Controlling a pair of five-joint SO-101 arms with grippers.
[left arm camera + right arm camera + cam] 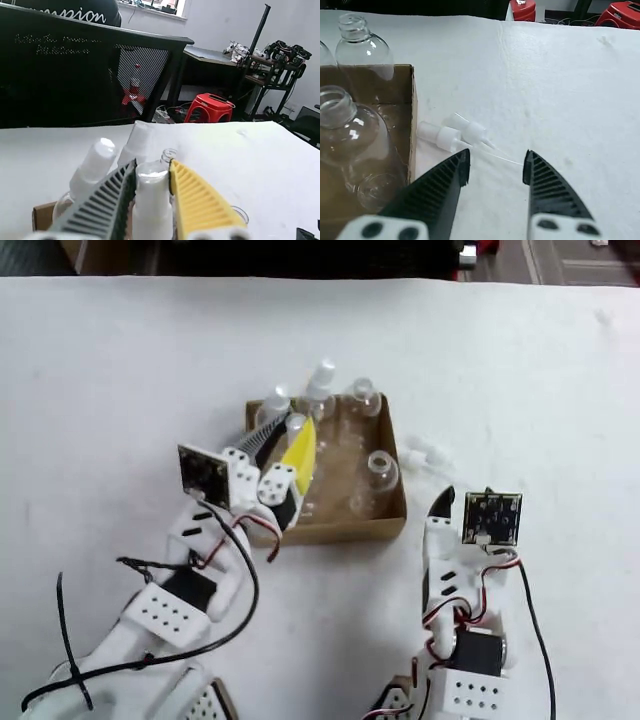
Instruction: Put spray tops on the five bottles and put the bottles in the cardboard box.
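Bottles (382, 468) stand in box (340, 530), two uncapped | left gripper (151, 165) pinches a spray top (151, 195) at the box's left side | right gripper (496, 157) spread over table (520, 360) beside box, near two loose tops (447, 135)

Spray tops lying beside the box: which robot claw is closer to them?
Right. The right gripper is open just short of the loose spray tops; the left gripper is across the cardboard box, shut on a capped bottle.

five bottles (382, 472) — two loose tops (428, 453) — one box (345, 531)
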